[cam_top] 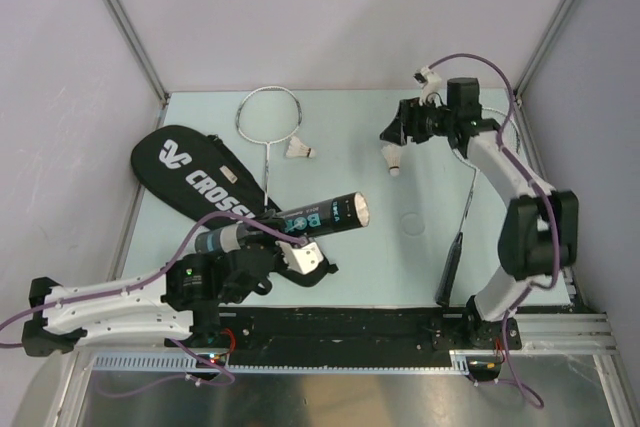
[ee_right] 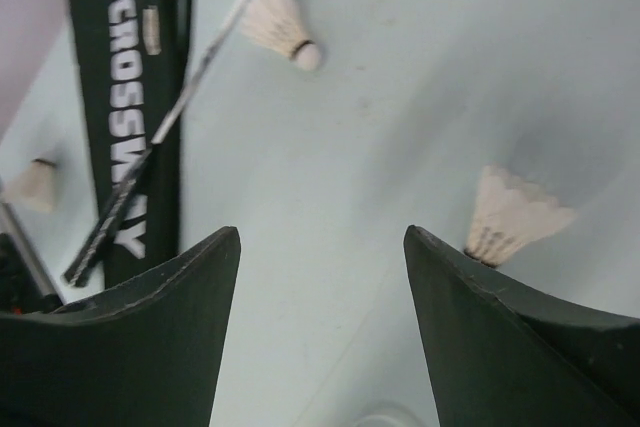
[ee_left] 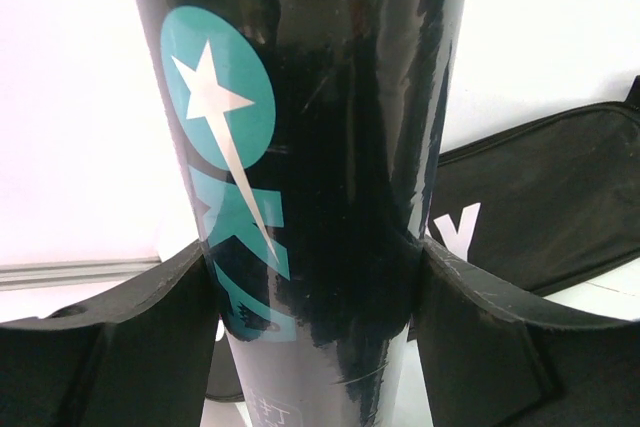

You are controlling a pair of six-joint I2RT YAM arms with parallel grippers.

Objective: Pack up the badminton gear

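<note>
My left gripper [cam_top: 268, 239] is shut on the long black tube [cam_top: 300, 219] with teal lettering; its open end points right. In the left wrist view both fingers press the tube [ee_left: 330, 147] at the left gripper [ee_left: 315, 247]. The black racket bag [cam_top: 190, 175] lies at the left, with one silver racket [cam_top: 268, 112] across it. One shuttlecock [cam_top: 300, 151] lies by that racket. My right gripper [cam_top: 390, 133] is open and empty, high above another shuttlecock [cam_top: 393, 160]; in the right wrist view that shuttlecock [ee_right: 515, 212] sits beside the right finger of the right gripper [ee_right: 320, 232]. The second racket [cam_top: 452, 262] lies under the right arm.
A faint round clear lid [cam_top: 413, 222] lies on the table mid-right. The right wrist view also shows the bag [ee_right: 135, 97], the racket shaft [ee_right: 190, 97], the far shuttlecock [ee_right: 280, 22] and part of the left gripper at the left edge. Grey walls enclose the table.
</note>
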